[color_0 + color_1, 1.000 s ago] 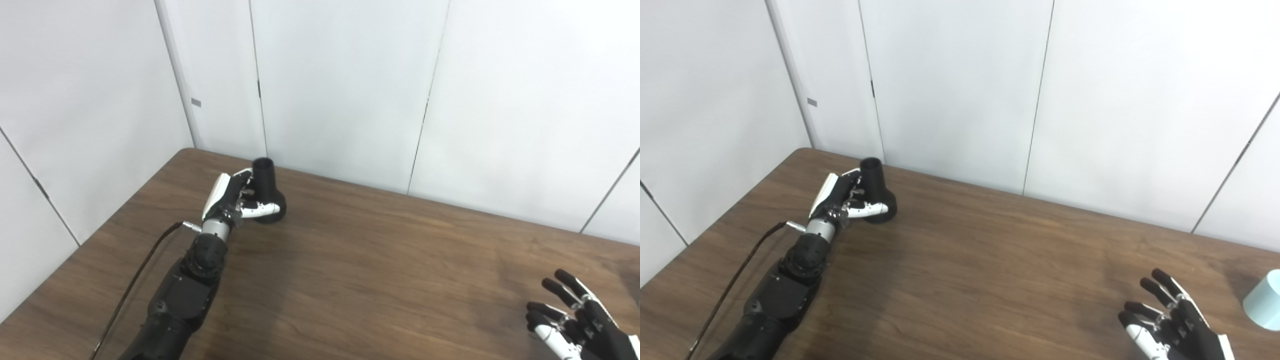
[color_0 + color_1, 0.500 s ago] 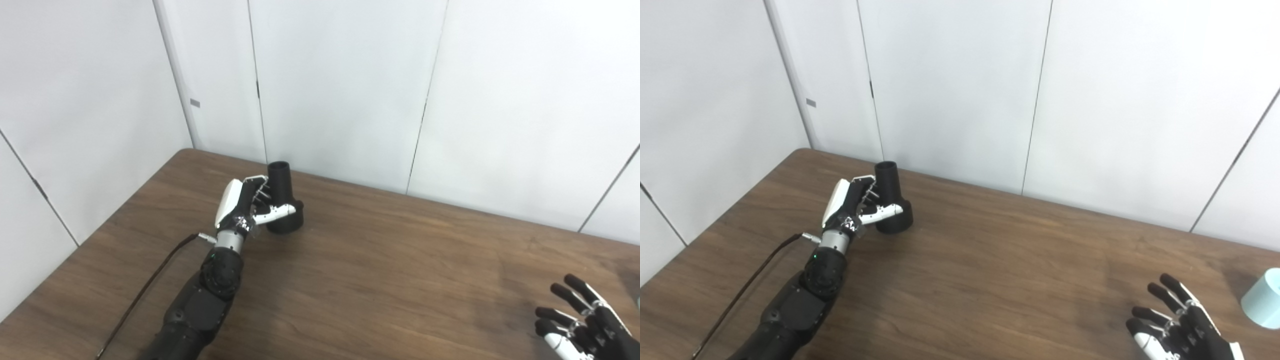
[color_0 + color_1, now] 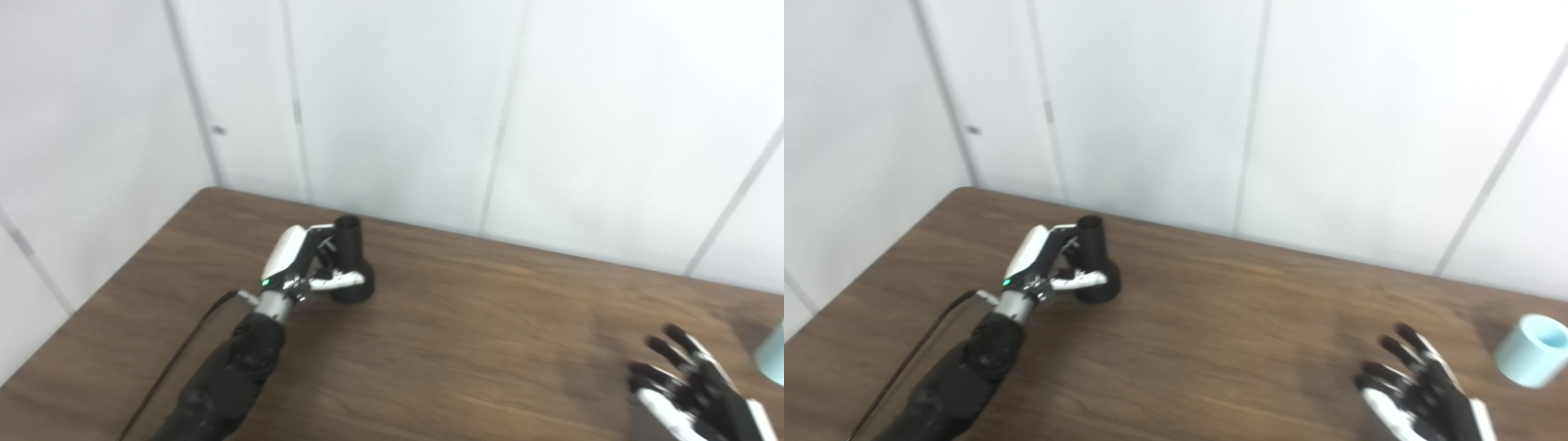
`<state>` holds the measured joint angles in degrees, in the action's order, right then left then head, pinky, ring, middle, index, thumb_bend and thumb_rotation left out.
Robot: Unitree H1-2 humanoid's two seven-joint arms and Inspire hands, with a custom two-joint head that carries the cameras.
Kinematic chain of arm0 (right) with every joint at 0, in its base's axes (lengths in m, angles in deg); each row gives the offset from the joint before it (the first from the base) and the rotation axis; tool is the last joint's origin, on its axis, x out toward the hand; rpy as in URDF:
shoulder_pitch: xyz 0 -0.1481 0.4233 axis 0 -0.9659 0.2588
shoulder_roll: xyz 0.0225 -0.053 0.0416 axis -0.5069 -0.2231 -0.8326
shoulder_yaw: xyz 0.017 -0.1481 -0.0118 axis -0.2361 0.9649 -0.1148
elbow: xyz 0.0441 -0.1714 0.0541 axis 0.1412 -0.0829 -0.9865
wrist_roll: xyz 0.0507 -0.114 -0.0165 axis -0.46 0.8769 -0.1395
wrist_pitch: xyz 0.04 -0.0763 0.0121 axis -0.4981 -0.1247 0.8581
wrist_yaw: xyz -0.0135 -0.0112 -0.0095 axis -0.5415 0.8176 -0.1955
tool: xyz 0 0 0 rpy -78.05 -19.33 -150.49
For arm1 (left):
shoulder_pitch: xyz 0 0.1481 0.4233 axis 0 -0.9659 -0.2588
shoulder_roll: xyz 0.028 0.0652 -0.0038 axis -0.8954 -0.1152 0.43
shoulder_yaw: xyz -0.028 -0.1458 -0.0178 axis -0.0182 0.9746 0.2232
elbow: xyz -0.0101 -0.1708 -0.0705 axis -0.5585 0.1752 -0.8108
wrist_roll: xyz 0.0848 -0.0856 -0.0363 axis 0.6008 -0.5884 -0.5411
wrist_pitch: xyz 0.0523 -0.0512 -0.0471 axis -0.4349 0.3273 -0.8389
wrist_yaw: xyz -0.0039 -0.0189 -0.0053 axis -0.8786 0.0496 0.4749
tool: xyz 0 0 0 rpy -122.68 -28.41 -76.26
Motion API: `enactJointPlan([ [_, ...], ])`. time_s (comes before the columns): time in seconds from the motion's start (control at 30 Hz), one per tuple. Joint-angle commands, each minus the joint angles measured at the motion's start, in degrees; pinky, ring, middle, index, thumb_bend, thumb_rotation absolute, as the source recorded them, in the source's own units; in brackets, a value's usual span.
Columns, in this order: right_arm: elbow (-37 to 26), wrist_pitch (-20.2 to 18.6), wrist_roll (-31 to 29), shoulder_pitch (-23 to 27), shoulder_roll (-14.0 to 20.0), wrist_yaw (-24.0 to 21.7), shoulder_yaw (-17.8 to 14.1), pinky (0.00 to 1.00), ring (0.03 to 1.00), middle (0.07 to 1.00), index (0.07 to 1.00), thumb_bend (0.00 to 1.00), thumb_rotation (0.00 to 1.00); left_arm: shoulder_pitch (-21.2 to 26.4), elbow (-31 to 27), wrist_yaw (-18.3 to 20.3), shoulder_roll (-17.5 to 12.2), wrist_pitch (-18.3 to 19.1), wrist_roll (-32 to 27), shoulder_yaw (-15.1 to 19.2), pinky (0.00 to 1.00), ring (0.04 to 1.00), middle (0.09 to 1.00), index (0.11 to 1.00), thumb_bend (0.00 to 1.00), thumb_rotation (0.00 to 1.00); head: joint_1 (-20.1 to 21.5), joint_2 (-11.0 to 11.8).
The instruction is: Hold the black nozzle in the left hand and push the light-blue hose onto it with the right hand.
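The black nozzle [image 3: 350, 245] stands upright on the brown table [image 3: 465, 343] at the back left, narrow neck up and wide base down. My left hand [image 3: 299, 264] is shut on it, fingers behind the neck and the thumb lying across the base. My right hand [image 3: 1418, 386] hovers low at the front right, open with its fingers spread and nothing in it. The light-blue hose piece [image 3: 1531, 350], a short tube, lies on the table at the far right, a little beyond and to the right of my right hand.
White wall panels [image 3: 398, 104] close off the table's back and left sides, just behind the nozzle. A dark cable [image 3: 184, 346] trails along my left forearm over the table.
My left hand has carried the nozzle a little right and away from the back corner. The camera has swung right, so the hose shows more fully. My right hand stays open.
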<state>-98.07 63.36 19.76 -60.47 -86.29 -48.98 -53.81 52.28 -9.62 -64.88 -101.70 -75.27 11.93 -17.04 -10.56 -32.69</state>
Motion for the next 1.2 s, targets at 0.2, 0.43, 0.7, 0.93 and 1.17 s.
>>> enactJointPlan([
  [0.2,9.8,14.9,2.52,3.7,1.79,-0.65,0.23,0.43,0.576,0.741,0.767,0.58,0.0,-3.56,-1.37,4.18,4.23,-5.98,2.34,-7.3,0.38,0.413,0.477,0.499,0.5,0.0,8.16,-1.52],
  [0.43,11.98,18.73,3.35,5.68,2.88,-0.47,-0.34,0.43,0.567,0.709,0.739,0.65,0.09,-2.72,-3.84,5.05,6.48,-6.15,4.12,-15.8,0.36,0.415,0.468,0.502,0.5,0.0,12.59,-2.87],
  [0.7,14.71,22.15,0.75,8.49,6.62,-2.12,-3.18,0.43,0.553,0.704,0.744,0.7,0.13,-0.56,-0.5,0.85,8.67,-6.15,4.35,-26.49,0.35,0.416,0.462,0.501,0.5,0.0,15.88,-3.19],
  [0.93,15.11,23.03,0.57,10.62,9.63,-2.79,-4.17,0.47,0.554,0.69,0.712,0.74,0.04,0.36,2.25,-1.16,10.8,-6.15,3.96,-30.9,0.34,0.409,0.471,0.5,0.5,0.0,17.97,-3.08],
  [1.17,5.3,14.93,3.48,12.59,12.13,-2.42,-4.58,0.49,0.577,0.695,0.722,0.73,0.08,-0.33,3.63,-3.56,11.44,-6.13,6.04,-30.86,0.34,0.412,0.476,0.5,0.5,0.0,22.22,-2.57],
])
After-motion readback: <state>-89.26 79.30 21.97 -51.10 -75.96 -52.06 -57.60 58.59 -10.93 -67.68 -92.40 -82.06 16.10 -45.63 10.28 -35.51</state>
